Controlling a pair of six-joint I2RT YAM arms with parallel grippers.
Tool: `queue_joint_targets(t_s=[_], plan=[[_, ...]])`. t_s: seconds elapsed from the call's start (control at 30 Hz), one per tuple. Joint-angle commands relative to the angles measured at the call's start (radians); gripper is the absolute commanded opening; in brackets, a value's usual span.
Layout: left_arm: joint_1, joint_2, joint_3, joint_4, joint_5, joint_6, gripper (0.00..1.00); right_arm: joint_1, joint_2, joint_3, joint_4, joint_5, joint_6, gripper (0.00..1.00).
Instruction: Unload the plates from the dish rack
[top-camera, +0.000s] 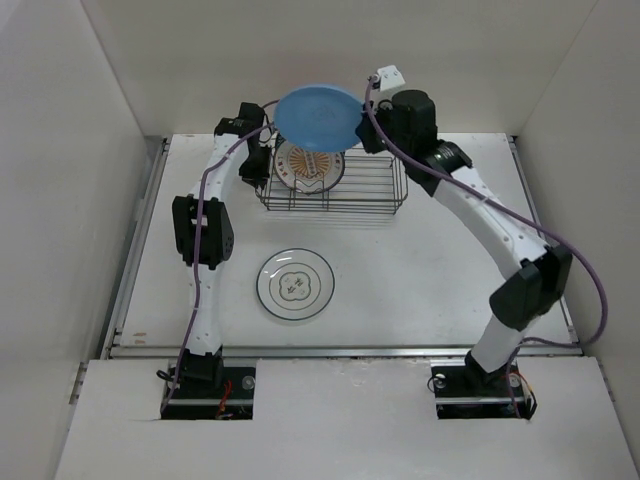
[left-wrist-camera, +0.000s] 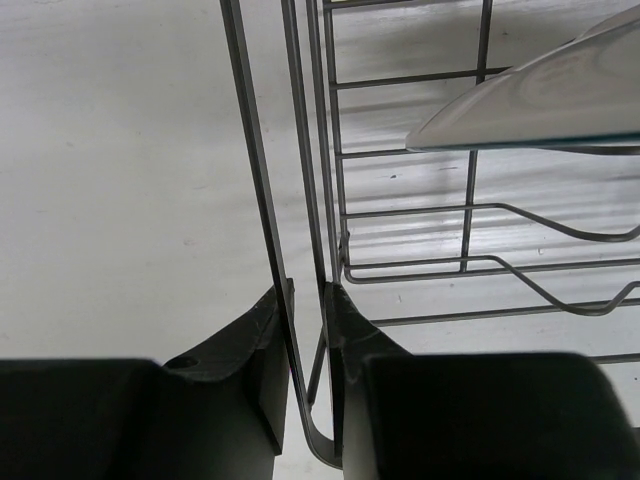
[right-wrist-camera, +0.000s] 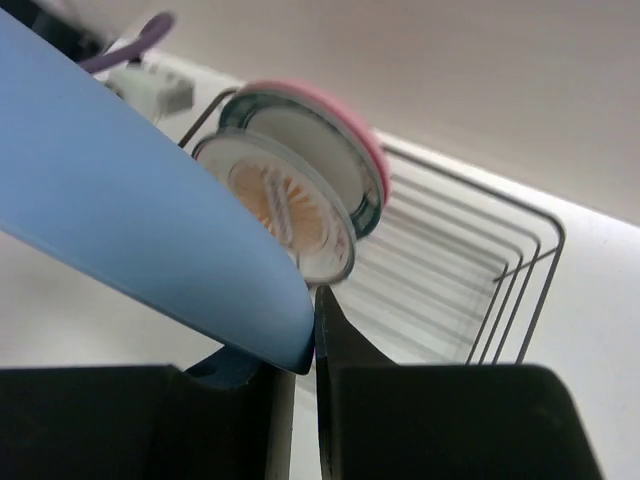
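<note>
My right gripper (right-wrist-camera: 305, 345) is shut on the rim of the light blue plate (top-camera: 318, 116), held in the air above the dish rack's (top-camera: 375, 190) left end; the plate also shows in the right wrist view (right-wrist-camera: 130, 210). In the rack stand the orange-patterned plate (right-wrist-camera: 285, 210), the green-rimmed plate (right-wrist-camera: 330, 150) and the pink plate (right-wrist-camera: 362, 135) behind it. My left gripper (left-wrist-camera: 308, 330) is shut on the rack's left end wire (left-wrist-camera: 262, 200). The white plate with the dark ring and drawing (top-camera: 294, 285) lies flat on the table in front of the rack.
White walls close the table on the left, back and right. The rack's right half (top-camera: 385, 180) holds no plates. A white connector block (top-camera: 388, 75) sits above the right wrist. A metal rail (top-camera: 350, 350) runs along the table's near edge.
</note>
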Motion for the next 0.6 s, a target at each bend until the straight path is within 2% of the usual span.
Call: queue_joint_targets(t_s=[0.0, 0.07, 0.17, 0.2, 0.27, 0.4, 0.57], plan=[[-0.021, -0.046, -0.027, -0.045, -0.008, 0.021, 0.00, -0.011, -0.116, -0.118, -0.077, -0.152, 0.027, 0.00], [-0.021, -0.046, -0.027, -0.032, -0.008, 0.021, 0.00, -0.025, -0.167, -0.234, -0.207, -0.262, 0.027, 0.00], [-0.021, -0.046, -0.027, -0.012, -0.017, 0.030, 0.00, -0.056, -0.268, -0.394, -0.309, -0.395, 0.067, 0.00], [-0.021, -0.056, -0.036, -0.012, -0.017, 0.030, 0.00, -0.066, -0.299, -0.495, -0.329, -0.475, 0.080, 0.00], [-0.021, -0.056, -0.036, -0.003, -0.008, 0.041, 0.00, -0.076, -0.308, -0.591, -0.369, -0.525, 0.138, 0.00], [-0.021, -0.065, -0.036, 0.008, -0.008, 0.041, 0.00, -0.123, -0.250, -0.796, -0.379, -0.572, 0.248, 0.00], [-0.021, -0.102, -0.036, 0.017, -0.008, 0.050, 0.00, -0.195, -0.125, -0.839, -0.366, -0.585, 0.268, 0.00]])
